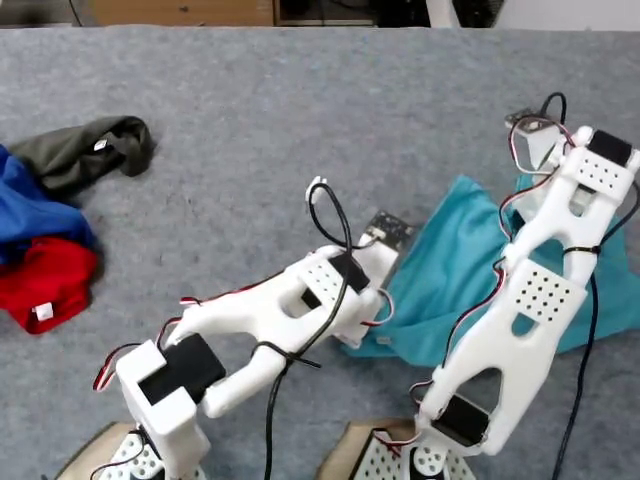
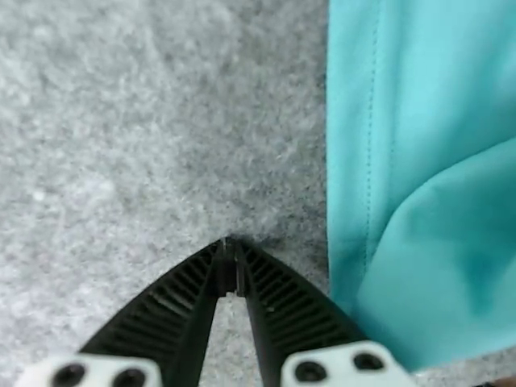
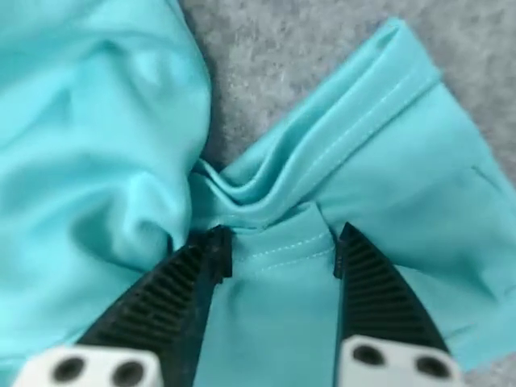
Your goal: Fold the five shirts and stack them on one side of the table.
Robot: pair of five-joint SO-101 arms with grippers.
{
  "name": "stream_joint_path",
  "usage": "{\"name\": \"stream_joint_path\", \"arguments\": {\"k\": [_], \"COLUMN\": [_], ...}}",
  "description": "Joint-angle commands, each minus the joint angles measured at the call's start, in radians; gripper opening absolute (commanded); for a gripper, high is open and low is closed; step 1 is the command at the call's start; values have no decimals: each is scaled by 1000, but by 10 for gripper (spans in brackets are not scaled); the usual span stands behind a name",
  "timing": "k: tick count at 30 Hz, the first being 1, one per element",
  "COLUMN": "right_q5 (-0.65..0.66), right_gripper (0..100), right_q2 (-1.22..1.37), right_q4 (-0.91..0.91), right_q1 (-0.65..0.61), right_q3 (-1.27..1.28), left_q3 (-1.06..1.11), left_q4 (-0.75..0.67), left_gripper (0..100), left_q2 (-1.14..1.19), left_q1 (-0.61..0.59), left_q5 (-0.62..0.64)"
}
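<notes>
High view: teal shirt (image 1: 450,270) lies crumpled at the right side of the table (image 1: 300,110), long axis roughly left-right, one corner pointing to the far edge.
Left wrist view: left gripper (image 2: 232,262), jaws together, is down at the table just beside the shirt's edge.
Right wrist view: right gripper (image 3: 278,246), jaws apart, straddles a stitched fold.

The teal shirt (image 3: 97,121) is thin, smooth cloth with a faint sheen and neatly stitched hems. The table (image 2: 121,121) is covered in grey felt, fuzzy and matt. The arm shells (image 1: 530,300) are matt white plastic, and the right gripper (image 3: 282,234) is black ribbed plastic.
</notes>
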Motion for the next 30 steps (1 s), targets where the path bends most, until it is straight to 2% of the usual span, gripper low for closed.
{"name": "stream_joint_path", "arguments": {"k": [1, 8, 12, 17, 20, 25, 30], "right_q5": [-8, -11, -11, -6, -11, -12, -44], "right_gripper": [210, 62, 62, 62, 73, 227, 230], "right_q2": [-5, -12, -15, -13, -13, -15, -12], "right_q4": [-32, -31, -23, 58, 78, 84, 83], "right_q1": [19, 21, 22, 22, 22, 35, 45], "right_q3": [30, 28, 19, -120, -229, -285, -234], "left_q3": [-2, -2, -2, -2, -2, -2, -2], "left_q4": [11, 11, 11, 11, 11, 11, 11], "left_gripper": [19, 19, 19, 19, 19, 19, 19], "left_q2": [-13, -13, -13, -13, -13, -13, -13], "left_q1": [15, 15, 15, 15, 15, 15, 15], "left_q5": [-9, -9, -9, -9, -9, -9, -9]}}
